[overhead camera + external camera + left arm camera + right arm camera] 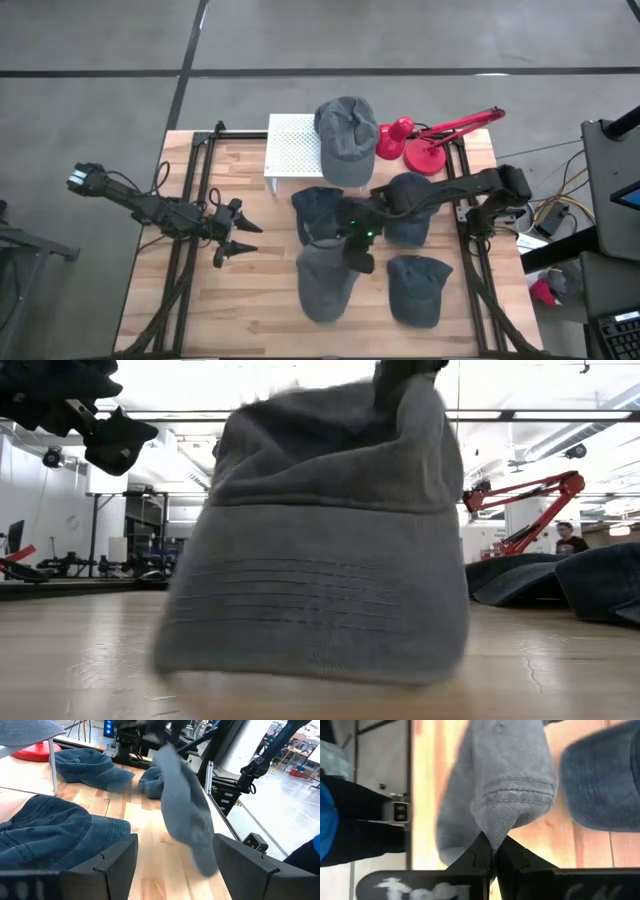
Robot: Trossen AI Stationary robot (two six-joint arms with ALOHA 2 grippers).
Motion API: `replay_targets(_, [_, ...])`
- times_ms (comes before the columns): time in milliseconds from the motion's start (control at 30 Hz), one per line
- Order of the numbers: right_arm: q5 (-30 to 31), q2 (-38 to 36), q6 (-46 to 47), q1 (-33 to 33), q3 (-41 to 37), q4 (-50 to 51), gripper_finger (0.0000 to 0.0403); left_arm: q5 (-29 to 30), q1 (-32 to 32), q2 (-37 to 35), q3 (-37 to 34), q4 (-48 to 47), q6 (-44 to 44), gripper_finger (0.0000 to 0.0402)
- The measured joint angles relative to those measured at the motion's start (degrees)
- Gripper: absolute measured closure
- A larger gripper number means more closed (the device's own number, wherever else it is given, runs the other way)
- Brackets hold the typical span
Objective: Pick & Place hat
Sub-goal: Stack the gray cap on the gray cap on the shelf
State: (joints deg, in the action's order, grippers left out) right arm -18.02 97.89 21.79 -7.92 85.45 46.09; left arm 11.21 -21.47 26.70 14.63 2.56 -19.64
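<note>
A grey hat [325, 285] hangs from my right gripper [492, 851], which is shut on it above the middle of the table [358, 255]. In the low view the hat [320, 560] fills the picture, brim toward the camera. Its lower edge is close to the wood; whether it touches, I cannot tell. My left gripper [240, 240] waits open at the table's left. It points toward the hat [185, 805] with nothing between its fingers. My right gripper pinches a bunched fold of the hat's crown [495, 822] between its two fingers [475, 857]. The fingers come from above, slanting down. The hat hangs below them, brim end lowest [310, 650], its cloth drawn up into a peak at the fingers.
Three blue hats lie on the wood around the grey one [318, 210], [408, 205], [415, 290]. A white perforated stand [290, 150] at the far side carries another grey hat [345, 125]. Beside it is a red lamp [430, 140]. Black frame rails [190, 200] run along both sides.
</note>
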Motion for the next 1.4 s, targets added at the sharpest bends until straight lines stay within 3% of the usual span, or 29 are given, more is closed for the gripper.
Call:
replay_targets(567, [-0.06,-8.87,-10.59,0.07,5.80,1.17,0.0394,0.21,0.00,0.02,0.00,0.04,-3.46,0.0140])
replay_targets(967, [0.07,-8.79,-19.06,1.11,21.45,14.41,0.0394,0.21,0.00,0.02,0.00,0.01,-10.86,0.0140])
replay_targets(1400, [0.21,-8.79,-23.55,8.57,40.53,27.44,0.0394,0.21,0.00,0.02,0.00,-0.02,-15.12,0.0140])
